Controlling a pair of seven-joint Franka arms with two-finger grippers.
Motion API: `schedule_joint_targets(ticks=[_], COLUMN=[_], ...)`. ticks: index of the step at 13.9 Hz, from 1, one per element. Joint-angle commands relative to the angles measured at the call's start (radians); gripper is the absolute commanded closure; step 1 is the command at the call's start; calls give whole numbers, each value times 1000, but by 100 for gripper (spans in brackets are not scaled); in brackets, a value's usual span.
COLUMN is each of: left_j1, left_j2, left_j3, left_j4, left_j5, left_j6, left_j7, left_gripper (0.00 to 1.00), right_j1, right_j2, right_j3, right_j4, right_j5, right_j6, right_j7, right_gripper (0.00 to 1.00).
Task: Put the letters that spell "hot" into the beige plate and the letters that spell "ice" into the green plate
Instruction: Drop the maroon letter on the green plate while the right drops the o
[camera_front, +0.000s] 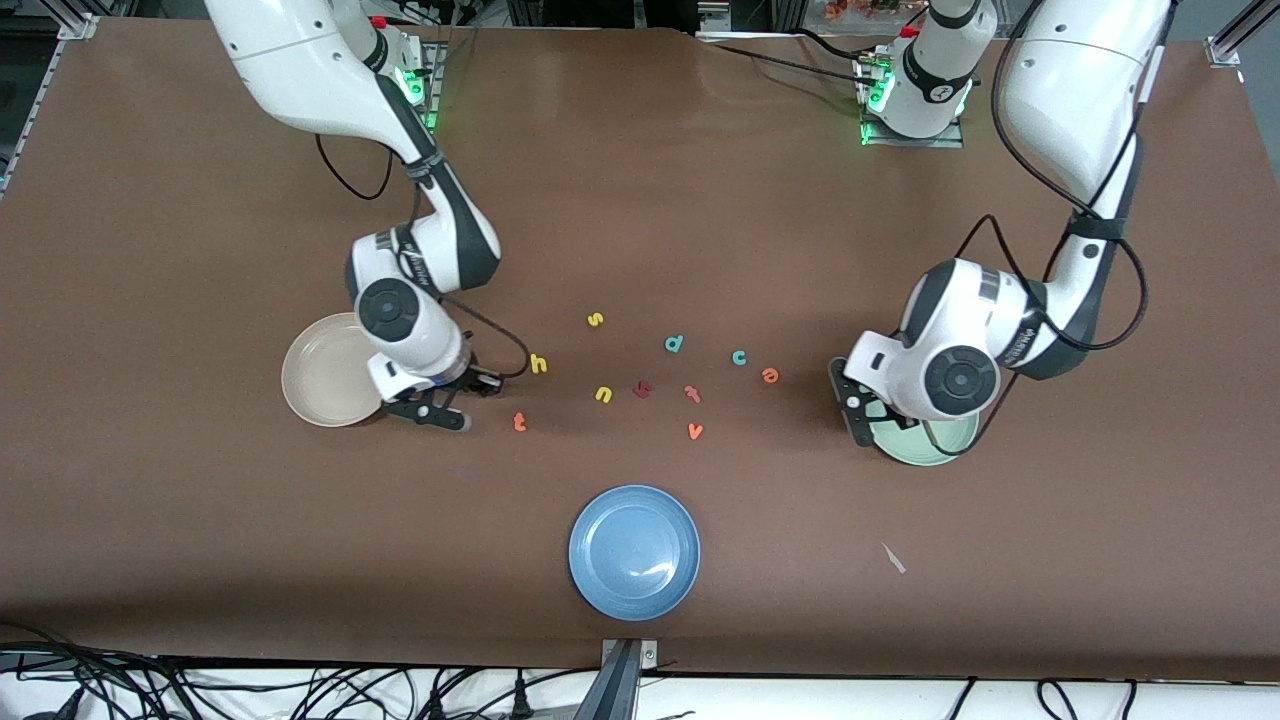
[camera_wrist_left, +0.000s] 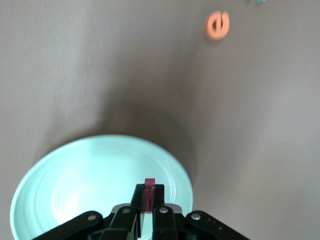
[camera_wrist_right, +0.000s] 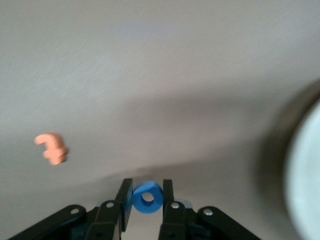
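Note:
My left gripper is shut on the dark red "i" and hangs over the pale green plate, at the left arm's end of the table. The orange "e" and teal "c" lie on the table beside that plate. My right gripper is shut on the blue "o", low over the table beside the beige plate. The orange "t" lies close to it. The yellow "h" lies a little farther from the camera.
Other letters lie mid-table: yellow "s", yellow "n", a dark red letter, teal "d", an orange letter and orange "v". A blue plate sits nearer the camera.

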Motion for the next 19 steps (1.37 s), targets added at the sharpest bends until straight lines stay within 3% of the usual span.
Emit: schedule_joint_targets(ticks=[1, 4, 5, 6, 7, 8, 9, 10, 15, 19], left_j1=[-8, 17, 17, 17, 17, 17, 17, 15, -15, -49], left_j2=[-18, -20, -23, -23, -30, -32, -40, -52, -64, -57], left_j3=[21, 29, 29, 29, 29, 25, 21, 18, -54, -90], left_j4=[-75, -137, -137, -135, -137, -135, -135, -134, -120, -120], left_j5=[25, 25, 25, 23, 25, 23, 19, 13, -87, -86], left_j6=[68, 162, 162, 162, 160, 160, 159, 154, 139, 146], left_j7=[20, 33, 33, 33, 33, 33, 33, 31, -177, -479], left_gripper=[100, 96, 64, 10, 0, 0, 0, 0, 0, 0], right_j1=[-14, -14, -16, -18, -21, -24, -25, -25, 4, 5], right_j2=[-82, -175, -192, -197, -197, -194, -189, -189, -148, -32], right_j3=[-66, -158, -197, -232, -244, -246, -246, -246, -208, -92], right_j4=[-33, -184, -232, -267, -300, -320, -328, -320, -168, 9], right_j5=[0, 0, 3, 8, 33, 79, 121, 150, 230, 232], right_j6=[-87, -17, 14, 49, 92, 129, 155, 155, 17, 16], right_j7=[-166, -327, -417, -487, -540, -585, -613, -615, -523, -410], right_gripper=[84, 84, 84, 84, 83, 81, 56, 1, 0, 0])
